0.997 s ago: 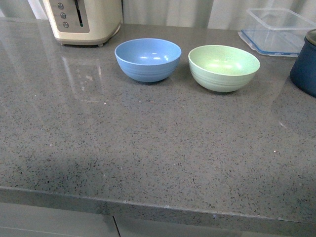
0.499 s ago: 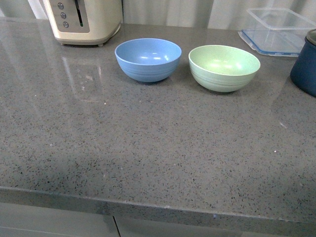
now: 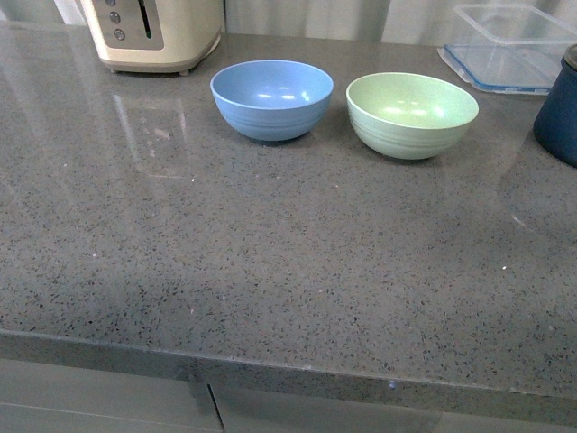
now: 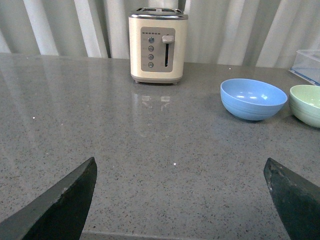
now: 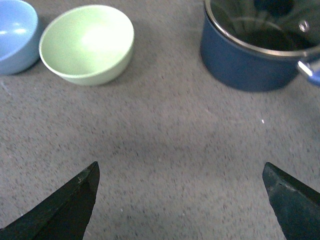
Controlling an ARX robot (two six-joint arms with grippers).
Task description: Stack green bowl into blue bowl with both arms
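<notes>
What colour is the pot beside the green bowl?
The pot is dark navy blue, clearest in the right wrist view.

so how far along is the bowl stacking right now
Nothing done yet: the green bowl sits beside the blue bowl, apart, both empty. In hand: nothing; the left gripper and right gripper are open, short of the bowls. Remaining: grasp, lift and nest the green bowl.

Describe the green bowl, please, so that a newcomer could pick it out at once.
On the grey speckled countertop, start at the cream toaster at the back left and go right past the blue bowl. The next bowl, before the dark navy pot, is the green bowl. It shares its neighbour's shape but is pale mint green.
</notes>
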